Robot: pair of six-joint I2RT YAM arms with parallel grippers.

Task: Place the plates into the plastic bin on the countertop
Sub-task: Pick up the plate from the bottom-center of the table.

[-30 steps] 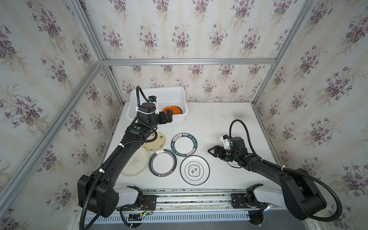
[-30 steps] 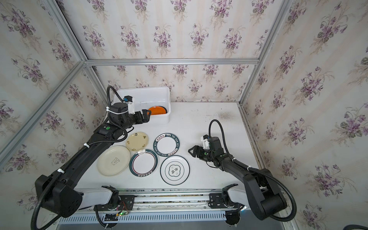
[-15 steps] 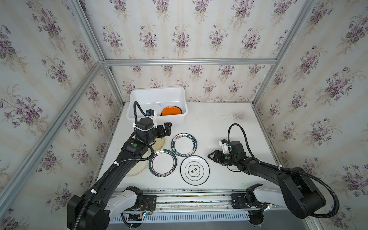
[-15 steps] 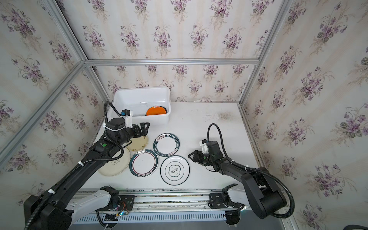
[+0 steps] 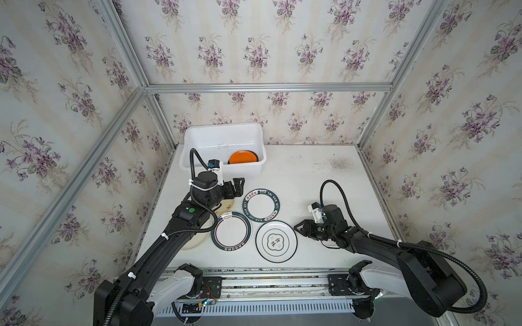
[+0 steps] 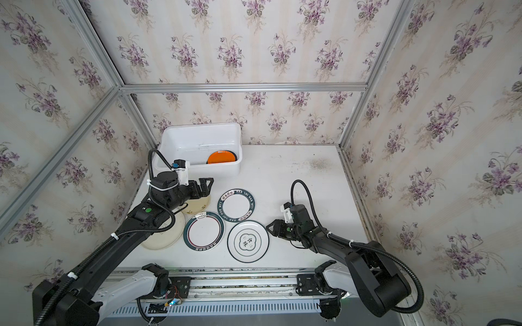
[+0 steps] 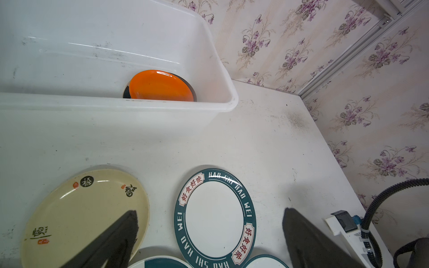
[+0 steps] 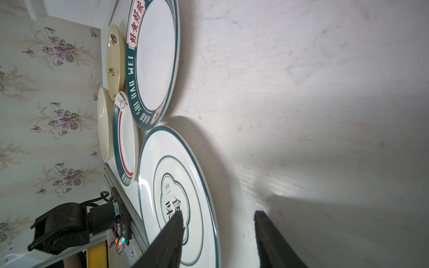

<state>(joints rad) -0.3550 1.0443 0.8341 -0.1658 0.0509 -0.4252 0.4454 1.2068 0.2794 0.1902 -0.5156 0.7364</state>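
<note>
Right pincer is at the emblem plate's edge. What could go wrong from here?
1. The right pincer straddles the rim of the emblem plate, which lies flat on the countertop; the thin rim may slip out.
2. A push could shove it into the banded plate close beside it.

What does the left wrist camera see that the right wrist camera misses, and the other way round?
Left wrist only: the orange plate lying in the plastic bin. Right wrist only: the plain cream plate and the emblem on the clover-emblem plate. Both: the HAO SHI HAO WEI plate, the cream calligraphy plate and the countertop.
</note>
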